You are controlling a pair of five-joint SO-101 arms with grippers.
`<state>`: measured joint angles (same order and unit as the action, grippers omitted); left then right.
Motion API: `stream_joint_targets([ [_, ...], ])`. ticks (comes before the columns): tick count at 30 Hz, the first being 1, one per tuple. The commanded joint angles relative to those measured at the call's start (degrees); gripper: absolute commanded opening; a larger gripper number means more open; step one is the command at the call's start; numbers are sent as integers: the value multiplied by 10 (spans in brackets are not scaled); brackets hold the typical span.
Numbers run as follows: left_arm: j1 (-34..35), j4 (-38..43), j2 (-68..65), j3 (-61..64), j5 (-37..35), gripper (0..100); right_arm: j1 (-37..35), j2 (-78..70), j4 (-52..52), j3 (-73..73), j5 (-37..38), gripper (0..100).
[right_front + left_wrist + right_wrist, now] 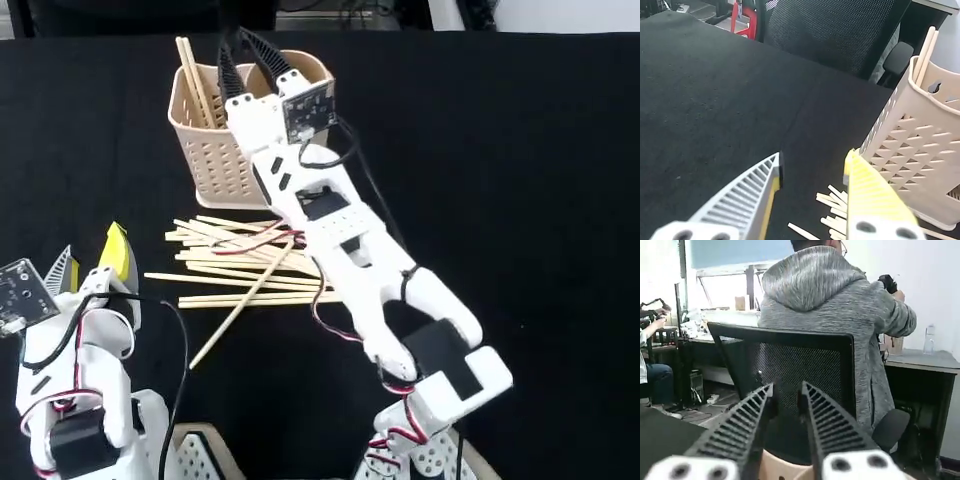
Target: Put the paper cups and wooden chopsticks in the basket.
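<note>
A beige lattice basket (215,150) stands at the back of the black table, with a few wooden chopsticks (195,85) leaning in its left corner. My right gripper (235,42) hangs over the basket's open top, its black fingers nearly shut and holding nothing; the right wrist view has it (786,386) above the basket rim (782,465). A loose pile of chopsticks (240,265) lies on the table in front of the basket. My left gripper (92,240), one finger yellow and one grey, stands open at the front left; it (814,155) faces the basket (920,150) and the pile's ends (832,210).
The right arm's white body (340,250) stretches across the pile's right end. A black mesh office chair (840,30) stands just behind the table's far edge. Bare black cloth (520,180) spreads to the right of the basket and to its left.
</note>
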<state>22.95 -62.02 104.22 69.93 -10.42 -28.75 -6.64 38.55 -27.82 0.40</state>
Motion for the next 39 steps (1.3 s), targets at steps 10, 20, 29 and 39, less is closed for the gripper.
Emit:
stream_joint_targets([
  [10,-8,45,1,45,-4,195,-112,370,-282,-30,109,79],
  [20,-74,36,0,60,23,216,-83,616,-783,44,91,78],
  [29,-153,-62,-4,62,151,216,171,673,-1015,43,93,78],
  [39,-166,-81,-4,130,178,216,307,745,-1259,26,95,80],
])
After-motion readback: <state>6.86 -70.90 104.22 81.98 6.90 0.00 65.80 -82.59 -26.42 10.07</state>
